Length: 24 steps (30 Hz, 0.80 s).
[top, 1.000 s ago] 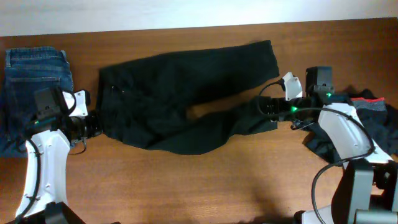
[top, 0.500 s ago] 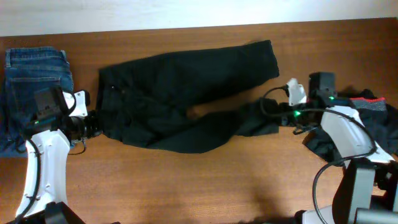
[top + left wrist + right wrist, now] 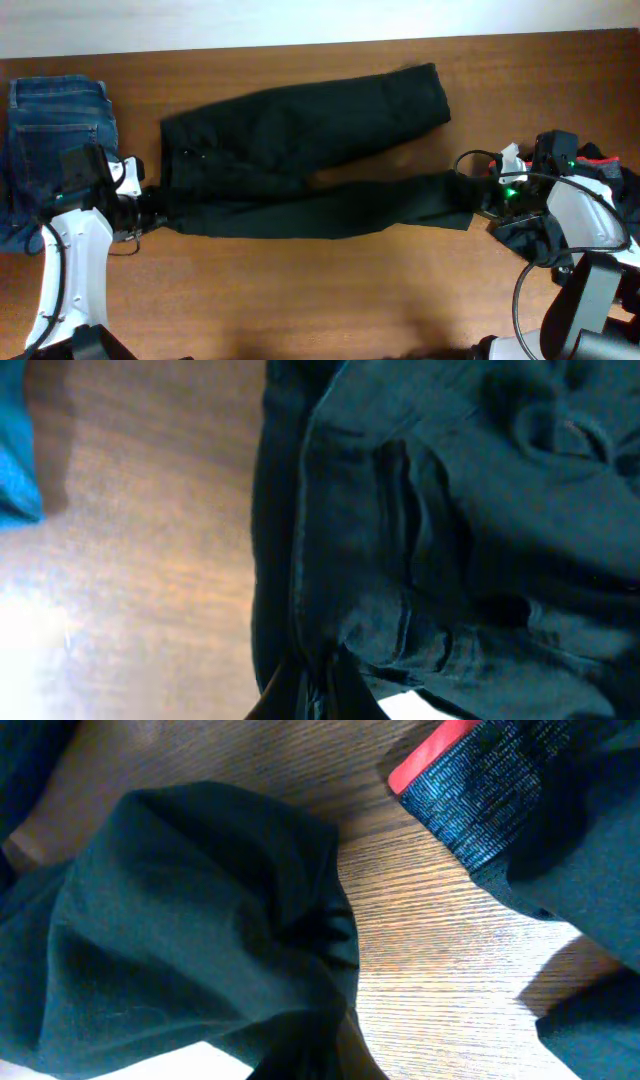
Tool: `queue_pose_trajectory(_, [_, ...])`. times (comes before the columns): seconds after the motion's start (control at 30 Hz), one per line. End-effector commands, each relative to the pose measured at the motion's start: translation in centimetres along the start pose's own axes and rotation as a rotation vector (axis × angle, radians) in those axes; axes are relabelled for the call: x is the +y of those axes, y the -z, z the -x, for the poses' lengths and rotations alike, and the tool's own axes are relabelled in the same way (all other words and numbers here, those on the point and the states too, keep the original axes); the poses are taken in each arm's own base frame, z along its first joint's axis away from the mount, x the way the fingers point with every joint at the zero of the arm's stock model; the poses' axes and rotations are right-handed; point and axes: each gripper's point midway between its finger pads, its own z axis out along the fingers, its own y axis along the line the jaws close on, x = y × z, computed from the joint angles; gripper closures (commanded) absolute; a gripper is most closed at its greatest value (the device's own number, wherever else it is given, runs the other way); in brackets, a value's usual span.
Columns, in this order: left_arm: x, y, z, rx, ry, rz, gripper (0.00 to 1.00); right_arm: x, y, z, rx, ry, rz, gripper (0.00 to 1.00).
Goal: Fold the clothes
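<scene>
A pair of black trousers [image 3: 300,150] lies spread across the wooden table [image 3: 300,290], waistband to the left. One leg runs up to the back right; the other is stretched straight to the right. My left gripper [image 3: 150,208] is shut on the waistband's lower corner, and in the left wrist view the dark cloth [image 3: 420,530] is pinched at my left gripper [image 3: 315,682]. My right gripper [image 3: 480,195] is shut on the lower leg's hem. There, bunched black fabric [image 3: 200,920] runs into my right gripper [image 3: 335,1045].
Folded blue jeans [image 3: 55,130] lie at the far left, behind my left arm; their edge [image 3: 15,440] shows in the left wrist view. A heap of dark clothes [image 3: 600,185] with a red band [image 3: 430,750] sits at the right edge, beside my right gripper.
My right gripper has shut on the lower leg's hem and pulled it to the right, drawing that leg out straight. My left gripper kept its hold and shifted slightly down.
</scene>
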Motion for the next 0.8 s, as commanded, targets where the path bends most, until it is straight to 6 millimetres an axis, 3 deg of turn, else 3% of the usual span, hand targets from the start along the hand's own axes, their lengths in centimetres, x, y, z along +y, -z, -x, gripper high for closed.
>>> queue_pose_trajectory(0.0, [1.5,0.4,-0.5,0.010,0.039,0.090,0.99,-0.5,0.4,0.1,-0.015,-0.011,-0.019,0.96])
queue_pose_trajectory(0.07, [1.6,0.4,-0.8,0.023,0.053,0.091,0.99,-0.5,0.4,-0.1,-0.009,-0.015,-0.019,0.96])
queue_pose_trajectory(0.13, [1.6,0.4,-1.3,0.041,0.063,0.093,0.87,-0.5,0.4,-0.4,0.003,-0.020,-0.020,0.88])
queue_pose_trajectory(0.17, [1.6,0.4,-1.5,0.049,0.064,0.094,0.76,-0.5,0.4,-0.5,0.010,-0.023,-0.019,0.76])
queue_pose_trajectory(0.23, [1.6,0.4,-1.7,0.058,0.065,0.094,0.40,-0.5,0.4,-0.6,0.012,-0.023,-0.019,0.59])
queue_pose_trajectory(0.3, [1.6,0.4,-1.3,0.041,0.062,0.093,0.21,-0.5,0.4,-0.4,0.005,-0.005,-0.019,0.49])
queue_pose_trajectory(0.43, [1.0,0.4,0.0,-0.009,0.053,0.058,0.18,0.3,1.5,0.7,-0.037,0.045,-0.015,0.44])
queue_pose_trajectory(0.67, [-1.1,0.4,0.2,-0.022,-0.065,-0.011,0.18,6.3,5.2,2.8,-0.165,0.278,-0.046,0.36])
queue_pose_trajectory(0.77, [-2.7,0.4,0.2,-0.030,-0.180,-0.025,0.18,8.6,6.1,2.5,-0.169,0.372,-0.114,0.34])
